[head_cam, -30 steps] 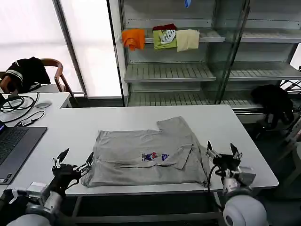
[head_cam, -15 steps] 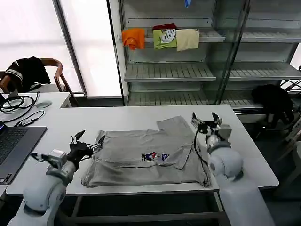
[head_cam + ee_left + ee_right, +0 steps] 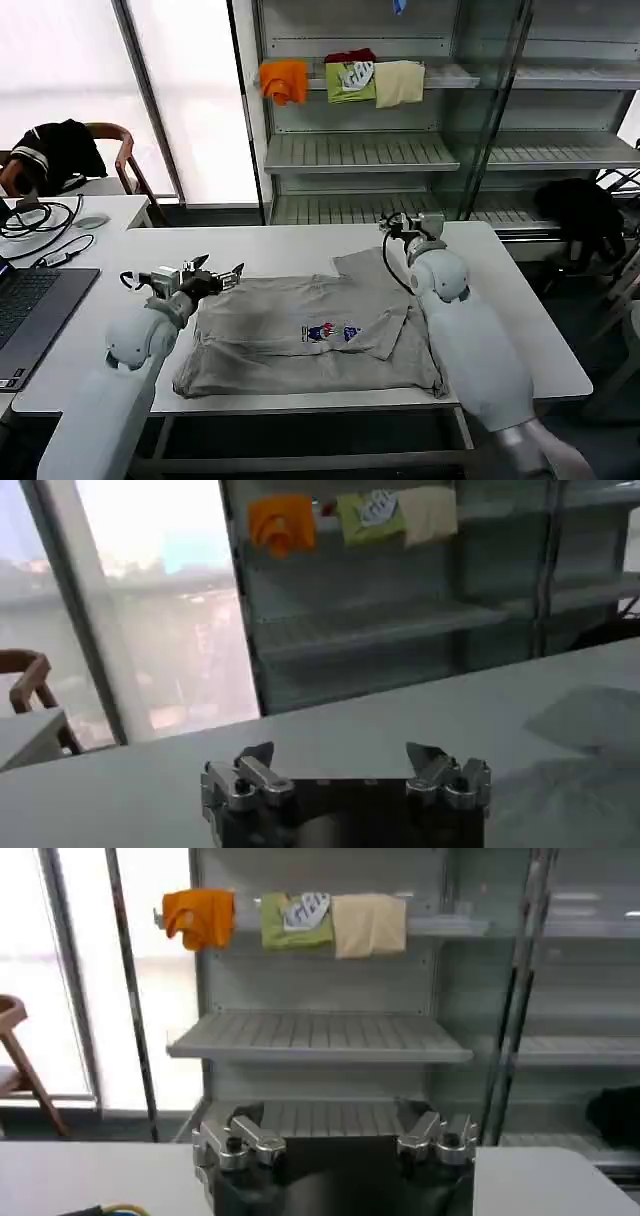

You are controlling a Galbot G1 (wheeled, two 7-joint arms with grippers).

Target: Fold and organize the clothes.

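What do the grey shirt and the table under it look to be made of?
The grey T-shirt looks like soft matte knit, probably cotton jersey: it lies limp, with creases and a folded flap. The table looks like a smooth white laminate or painted board: flat, even, faintly sheened.

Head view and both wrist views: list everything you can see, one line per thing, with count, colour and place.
T-shirt: one, light grey with small multicoloured chest print, spread partly folded on the table.
Table: one, white, in front of the robot.
Folded cloths: four, orange, dark red, green, cream, on the upper shelf.
Shelving unit: one, grey metal, behind the table.
Laptop: one, dark, on the table's left edge.
Chair with black garment: one, wooden, far left.
Black garment: one, far right.
Left gripper: one, open, at the shirt's far left corner.
Right gripper: one, open, beyond the shirt's far right sleeve.
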